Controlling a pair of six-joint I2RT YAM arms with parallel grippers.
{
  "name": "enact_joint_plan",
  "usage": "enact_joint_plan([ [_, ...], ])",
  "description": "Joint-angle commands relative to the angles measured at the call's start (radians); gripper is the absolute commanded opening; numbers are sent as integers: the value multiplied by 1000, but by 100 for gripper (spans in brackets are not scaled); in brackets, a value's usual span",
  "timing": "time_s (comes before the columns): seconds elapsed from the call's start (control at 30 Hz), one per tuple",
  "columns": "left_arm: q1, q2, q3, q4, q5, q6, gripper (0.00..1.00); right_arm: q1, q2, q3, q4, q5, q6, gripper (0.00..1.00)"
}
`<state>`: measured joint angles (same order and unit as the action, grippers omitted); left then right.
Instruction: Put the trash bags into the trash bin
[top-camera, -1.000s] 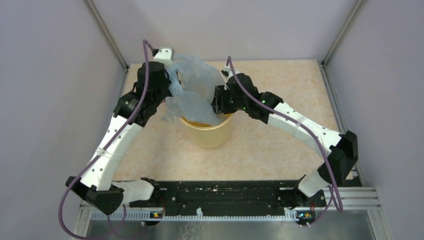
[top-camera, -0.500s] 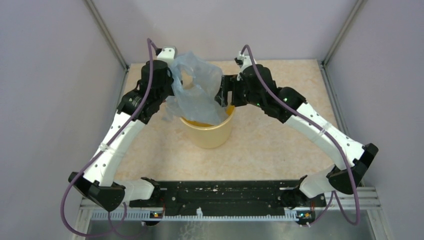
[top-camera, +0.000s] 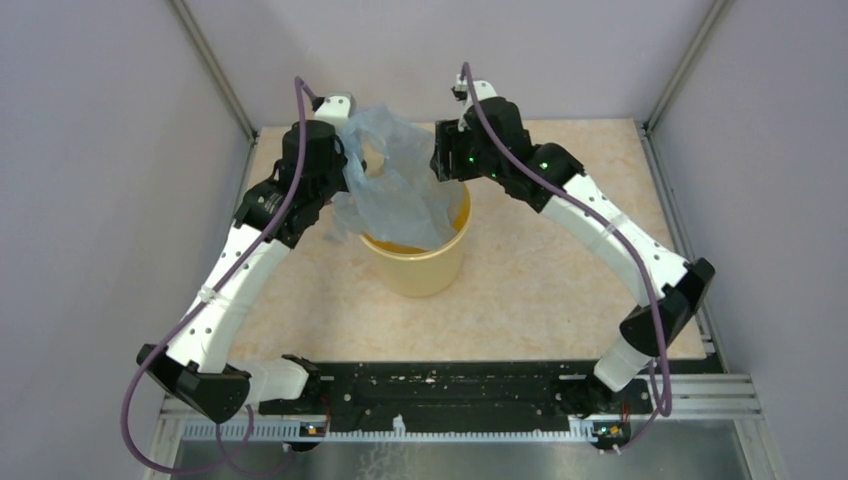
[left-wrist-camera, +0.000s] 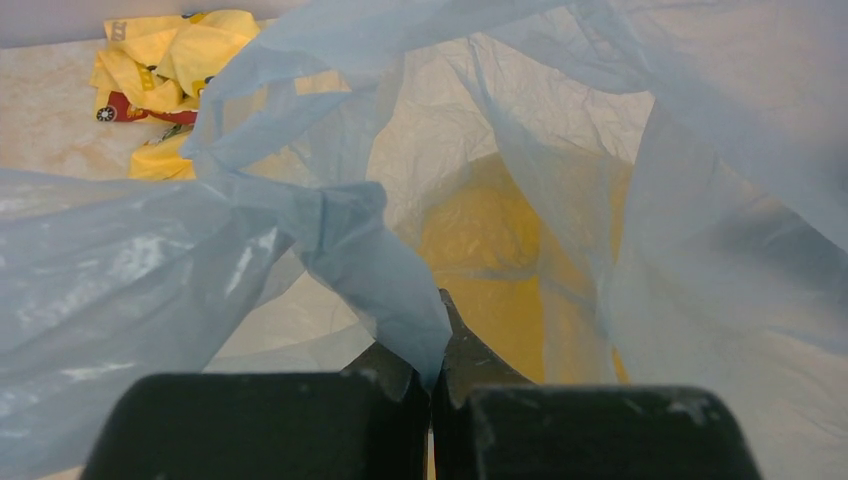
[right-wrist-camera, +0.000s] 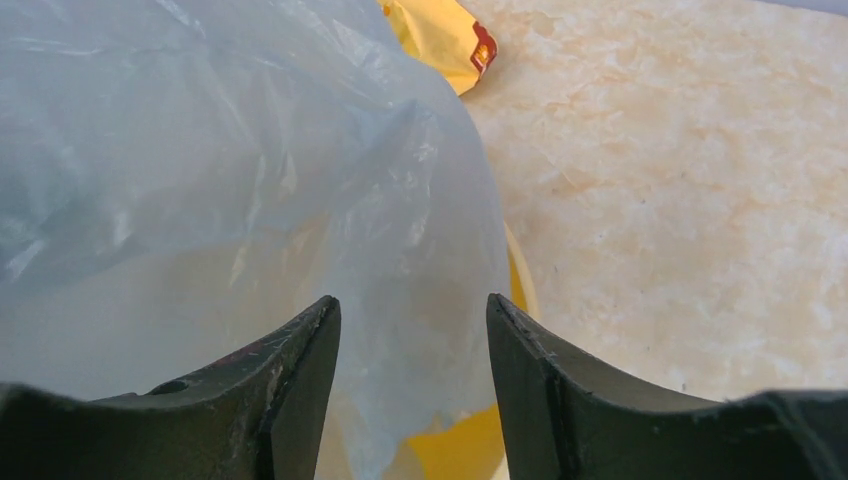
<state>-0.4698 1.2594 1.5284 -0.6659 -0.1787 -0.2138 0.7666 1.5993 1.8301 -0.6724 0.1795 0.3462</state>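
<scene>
The left tool (left-wrist-camera: 435, 345) pinches the bag (top-camera: 395, 185) over the bin (top-camera: 425, 268). The right tool (right-wrist-camera: 412, 340), spread, is just right of the bag.

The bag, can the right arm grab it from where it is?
Probably yes. The right gripper is open, and the bag hangs right in front of it with nothing between them. The left gripper pinches the bag's other side.
</scene>
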Motion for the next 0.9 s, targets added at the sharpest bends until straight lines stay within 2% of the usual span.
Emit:
enact_joint_plan([
  [0.0,4,5,36,36,16,4,0,2,86,65,-7,-8,-37,51],
  [0.17,5,11,43,36,22,7,0,62,83,-14,-2,44,-22,21],
  [0.33,4,28,42,39,39,3,0,83,85,-127,-9,94,16,12],
  [0.43,5,34,27,45,56,-3,0,83,69,-137,-31,123,23,11],
  [0.5,5,40,13,52,67,-9,0,83,47,-129,-39,123,25,14],
  [0.7,4,49,-23,69,88,-19,0,83,-42,-85,-39,87,35,44],
  [0.87,5,49,-44,79,94,-24,0,84,-101,-68,-62,100,43,58],
])
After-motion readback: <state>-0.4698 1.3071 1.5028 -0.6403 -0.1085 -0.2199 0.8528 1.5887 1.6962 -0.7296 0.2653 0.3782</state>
